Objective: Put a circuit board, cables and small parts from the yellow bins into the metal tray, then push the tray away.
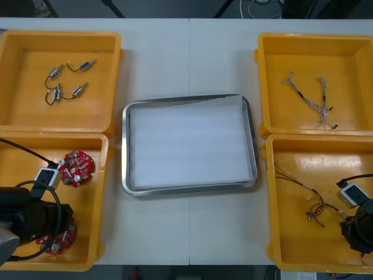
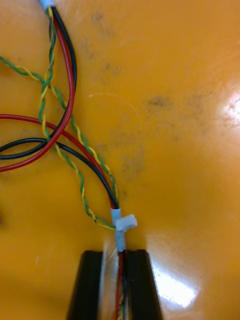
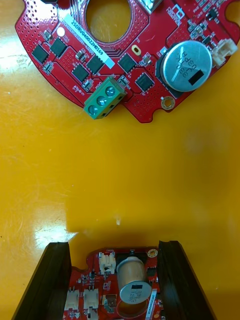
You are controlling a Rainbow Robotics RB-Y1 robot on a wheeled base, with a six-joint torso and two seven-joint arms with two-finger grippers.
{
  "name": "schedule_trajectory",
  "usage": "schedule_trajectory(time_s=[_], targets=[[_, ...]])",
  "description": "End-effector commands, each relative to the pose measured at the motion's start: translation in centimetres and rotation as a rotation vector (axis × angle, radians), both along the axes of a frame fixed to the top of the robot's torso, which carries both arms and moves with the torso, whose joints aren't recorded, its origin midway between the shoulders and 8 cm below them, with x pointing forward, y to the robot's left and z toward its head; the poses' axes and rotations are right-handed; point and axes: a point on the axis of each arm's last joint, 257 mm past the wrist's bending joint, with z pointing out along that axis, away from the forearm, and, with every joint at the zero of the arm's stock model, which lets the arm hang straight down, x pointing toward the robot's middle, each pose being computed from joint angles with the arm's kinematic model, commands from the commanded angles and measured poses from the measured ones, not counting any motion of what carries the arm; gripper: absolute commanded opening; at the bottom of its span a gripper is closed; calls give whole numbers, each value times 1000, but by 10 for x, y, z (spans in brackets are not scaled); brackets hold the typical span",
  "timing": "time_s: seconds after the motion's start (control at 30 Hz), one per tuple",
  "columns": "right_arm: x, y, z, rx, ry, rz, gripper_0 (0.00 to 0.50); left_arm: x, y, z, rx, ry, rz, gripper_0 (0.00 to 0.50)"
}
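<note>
The left fingers (image 3: 47,285) pinch a circuit board (image 3: 120,285) by its edges in the near left bin (image 1: 93,221). The right fingers (image 2: 140,285) press almost together on a cable (image 2: 119,225) in the near right bin (image 1: 303,245). Both grips look meant for lifting to the tray (image 1: 125,146), empty at the middle of the counter (image 1: 189,233). Wrist views reveal the grips; the front view, arms covering them, adds the tray's place and a second board (image 1: 76,168).

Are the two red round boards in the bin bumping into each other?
Apart. The left wrist view shows bare bin floor between the far circuit board and the near circuit board by the left claw.
</note>
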Motion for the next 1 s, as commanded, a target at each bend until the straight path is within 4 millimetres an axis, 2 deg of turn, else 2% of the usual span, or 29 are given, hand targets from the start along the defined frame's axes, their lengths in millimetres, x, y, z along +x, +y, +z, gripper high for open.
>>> schedule_trajectory(time_s=[0.03, 0.23, 0.43, 0.47, 0.5, 0.57, 0.7, 1.0], targets=[[0, 0, -5, -17, 3, 43, 0, -17, -7, -15, -42, 31, 55, 500], [17, -8, 15, -31, -39, 36, 0, -19, -7, -17, -42, 37, 55, 500], [28, -11, 48, -53, -52, 30, 0, -24, -6, -20, -38, 46, 54, 500], [29, -11, 56, -57, -52, 28, 0, -24, -5, -20, -36, 46, 55, 434], [27, -8, 63, -50, -45, 27, 0, -24, -5, -20, -35, 46, 54, 195], [25, -5, 76, -39, -36, 26, 0, -23, -4, -20, -29, 43, 53, 0], [21, 0, 106, -35, -24, 34, 0, -22, -3, -19, -25, 40, 50, 0], [8, 18, 156, -15, 12, 67, 0, -17, -4, -16, -24, 29, 46, 0]])
